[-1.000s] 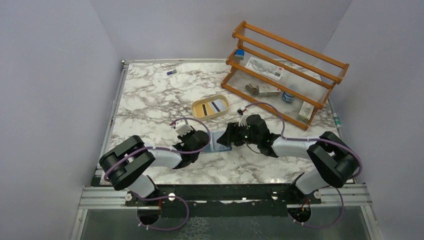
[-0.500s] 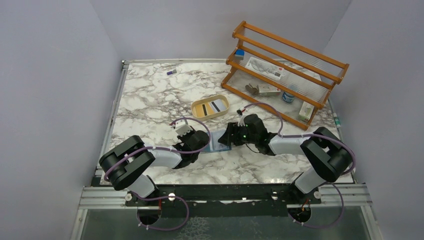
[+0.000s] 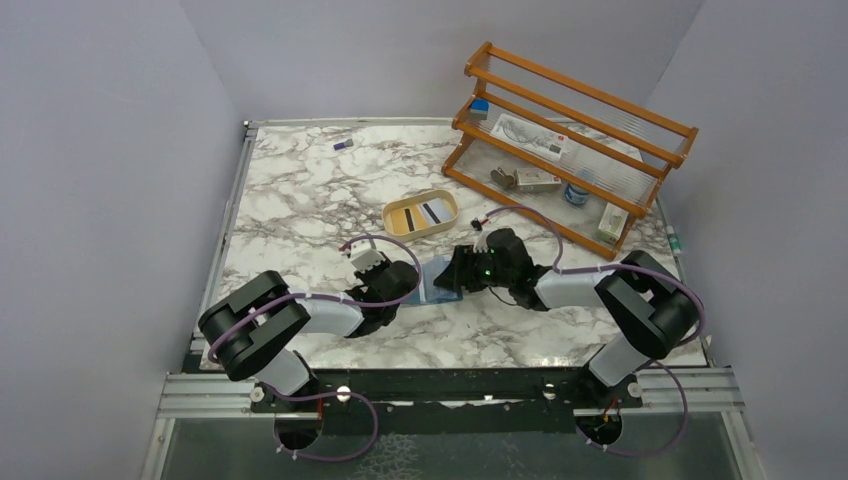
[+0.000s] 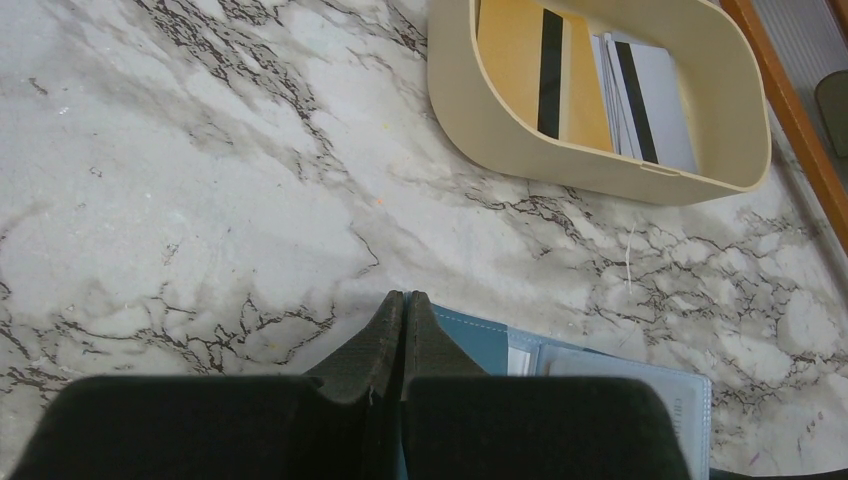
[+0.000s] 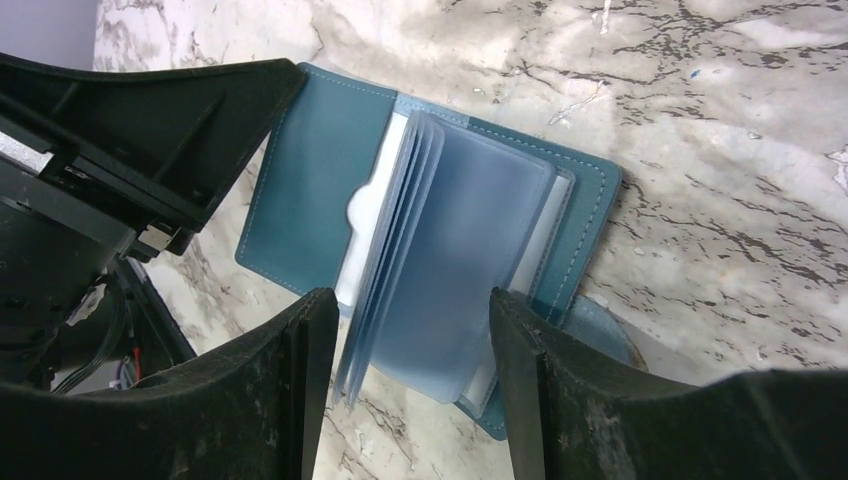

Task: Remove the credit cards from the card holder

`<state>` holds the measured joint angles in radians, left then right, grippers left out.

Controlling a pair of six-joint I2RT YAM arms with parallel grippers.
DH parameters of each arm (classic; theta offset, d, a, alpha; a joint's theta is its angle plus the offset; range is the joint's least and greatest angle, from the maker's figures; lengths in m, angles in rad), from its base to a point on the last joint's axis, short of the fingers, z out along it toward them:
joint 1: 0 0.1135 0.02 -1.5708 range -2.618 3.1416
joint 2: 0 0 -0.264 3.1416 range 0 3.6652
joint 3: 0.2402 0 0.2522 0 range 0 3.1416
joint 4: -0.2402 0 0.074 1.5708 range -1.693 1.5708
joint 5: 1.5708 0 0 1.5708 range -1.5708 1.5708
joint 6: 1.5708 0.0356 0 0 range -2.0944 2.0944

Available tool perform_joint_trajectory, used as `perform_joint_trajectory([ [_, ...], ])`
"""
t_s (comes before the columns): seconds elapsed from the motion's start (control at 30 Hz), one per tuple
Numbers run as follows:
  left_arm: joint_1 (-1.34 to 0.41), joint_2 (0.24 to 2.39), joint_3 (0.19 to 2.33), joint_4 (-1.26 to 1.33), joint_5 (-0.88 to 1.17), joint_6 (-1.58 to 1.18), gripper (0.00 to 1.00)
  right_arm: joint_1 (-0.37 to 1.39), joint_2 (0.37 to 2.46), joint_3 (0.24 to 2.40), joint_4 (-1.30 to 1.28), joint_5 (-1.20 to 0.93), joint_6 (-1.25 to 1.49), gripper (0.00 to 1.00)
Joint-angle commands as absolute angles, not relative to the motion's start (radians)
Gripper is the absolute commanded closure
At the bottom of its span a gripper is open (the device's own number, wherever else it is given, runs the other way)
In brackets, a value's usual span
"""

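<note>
Teal leather lies between our two hands in the top view: the card holder (image 3: 436, 284) is spread open on the marble table (image 3: 300, 200), with our left gripper (image 3: 412, 285) at one edge and our right gripper (image 3: 457, 282) over the other half. Ahead of both, a tan tray (image 3: 392, 222) holds credit cards (image 3: 421, 212).

From the left wrist, our fingers are pressed fully together with nothing between them. Their tips rest at the holder's (image 4: 610, 365) near cover, we judge to pin it flat. The tray (image 4: 520, 160) sits ahead and to the right.

From the right wrist, our jaws stand apart on either side of the clear sleeves (image 5: 470, 230), which fan up from the holder (image 5: 310, 170). They grip nothing yet. A pale edge at the pocket's notch may be a card.
</note>
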<state>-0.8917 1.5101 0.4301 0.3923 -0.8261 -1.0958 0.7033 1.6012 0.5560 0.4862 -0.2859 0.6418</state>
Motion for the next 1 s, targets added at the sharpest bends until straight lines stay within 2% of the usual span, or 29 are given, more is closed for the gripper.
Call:
perform_joint_trajectory([
  [0.0,-0.898,1.512,0.427,0.361,-0.810,-1.127,1.00,0.712,1.621,0.569,0.519,-0.350,0.659,0.38],
  [0.33,-0.898,1.520,0.429,0.361,-0.801,-1.129,1.00,0.716,1.600,0.557,0.593,-0.416,0.654,0.36],
  [0.6,-0.897,1.544,0.445,0.362,-0.774,-1.126,1.00,0.716,1.671,0.575,0.688,-0.521,0.662,0.32],
  [0.97,-0.896,1.538,0.439,0.364,-0.771,-1.128,1.00,0.717,1.730,0.580,0.807,-0.573,0.711,0.34],
])
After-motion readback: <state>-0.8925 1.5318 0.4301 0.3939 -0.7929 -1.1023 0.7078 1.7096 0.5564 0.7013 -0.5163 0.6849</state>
